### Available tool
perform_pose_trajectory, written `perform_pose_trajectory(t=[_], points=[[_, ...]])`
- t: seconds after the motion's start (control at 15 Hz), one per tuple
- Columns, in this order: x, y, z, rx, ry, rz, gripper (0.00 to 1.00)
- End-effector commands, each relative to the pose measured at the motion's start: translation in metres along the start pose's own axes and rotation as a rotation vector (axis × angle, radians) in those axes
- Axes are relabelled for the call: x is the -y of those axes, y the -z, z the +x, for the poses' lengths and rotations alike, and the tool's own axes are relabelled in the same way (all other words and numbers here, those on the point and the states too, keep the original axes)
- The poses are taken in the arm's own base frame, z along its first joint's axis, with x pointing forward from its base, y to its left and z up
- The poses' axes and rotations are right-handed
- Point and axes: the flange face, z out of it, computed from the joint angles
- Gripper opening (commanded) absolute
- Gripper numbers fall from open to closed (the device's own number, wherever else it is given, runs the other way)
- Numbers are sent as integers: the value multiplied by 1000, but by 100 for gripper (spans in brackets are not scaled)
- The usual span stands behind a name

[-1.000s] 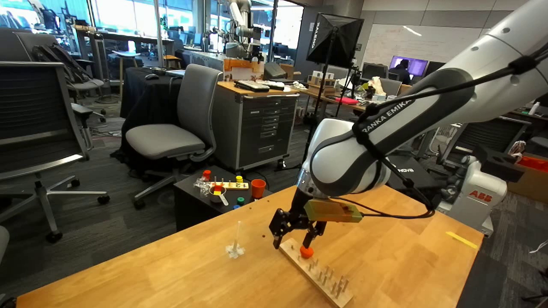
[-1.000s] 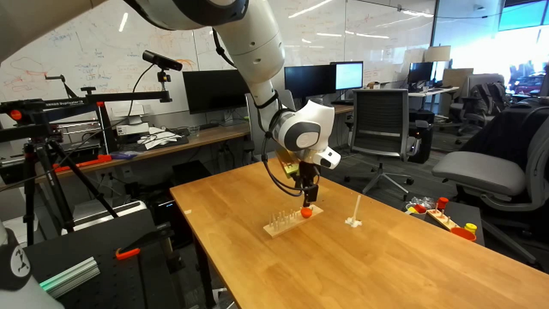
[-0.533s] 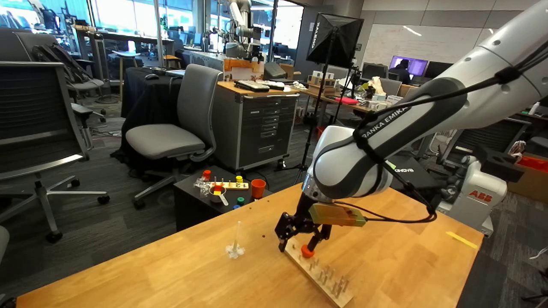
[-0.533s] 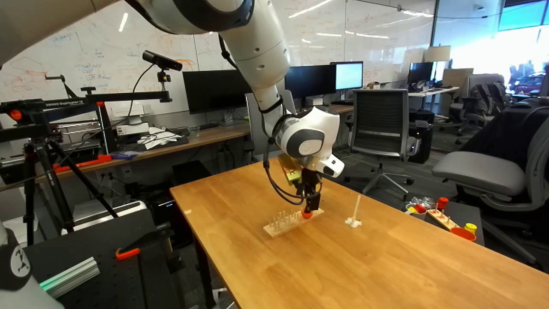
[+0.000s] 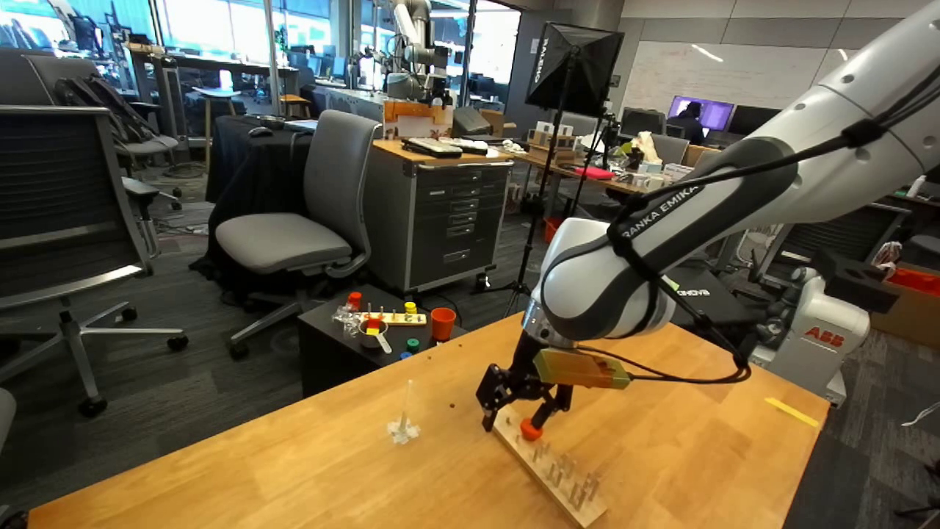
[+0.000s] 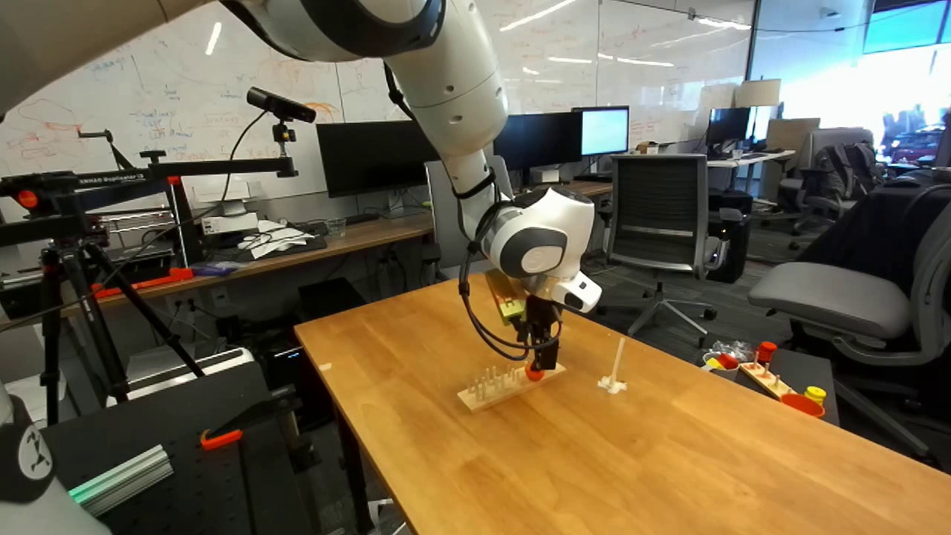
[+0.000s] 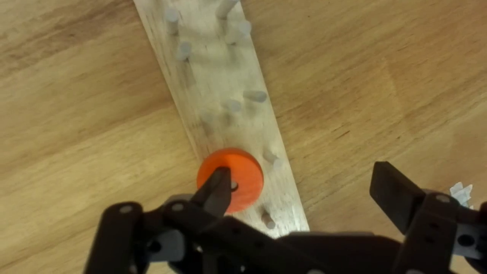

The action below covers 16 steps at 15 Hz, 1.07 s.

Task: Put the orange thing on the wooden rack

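Observation:
The orange thing is a round disc (image 7: pixel 247 190) with a centre hole. It sits on the wooden rack (image 7: pixel 213 83) near one end, with a peg end showing in its hole. It also shows in both exterior views (image 5: pixel 531 432) (image 6: pixel 534 374). The rack (image 5: pixel 585 514) is a pale board with several upright pegs, lying on the table. My gripper (image 7: pixel 303 169) is open, low over this rack end. One finger (image 7: pixel 218 190) is over the disc and hides part of it; I cannot tell whether it presses on it. The other finger (image 7: pixel 395 194) is beyond the rack's edge.
An upright pale stick (image 5: pixel 407 404) is taped to the wooden table (image 5: pixel 294 470) beside the rack; it also shows in an exterior view (image 6: pixel 617 362). A low black side table (image 5: pixel 330 367) holds an orange cup (image 5: pixel 443 324) and another peg board (image 5: pixel 396 319).
My open gripper has moved lower and to the right in both exterior views. The rack's near-gripper end and the orange disc have shifted slightly the same way. The disc stays on its peg.

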Motion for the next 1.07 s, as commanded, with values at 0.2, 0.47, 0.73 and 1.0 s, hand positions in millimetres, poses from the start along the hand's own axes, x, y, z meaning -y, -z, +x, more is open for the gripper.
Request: perform_pose_trajectory(t=[0.2, 0.47, 0.73, 1.0], points=[[24, 10, -2, -6, 40, 48, 100], [40, 13, -6, -6, 62, 62, 100], [48, 14, -10, -6, 74, 66, 100], [48, 11, -11, 0, 74, 65, 100]])
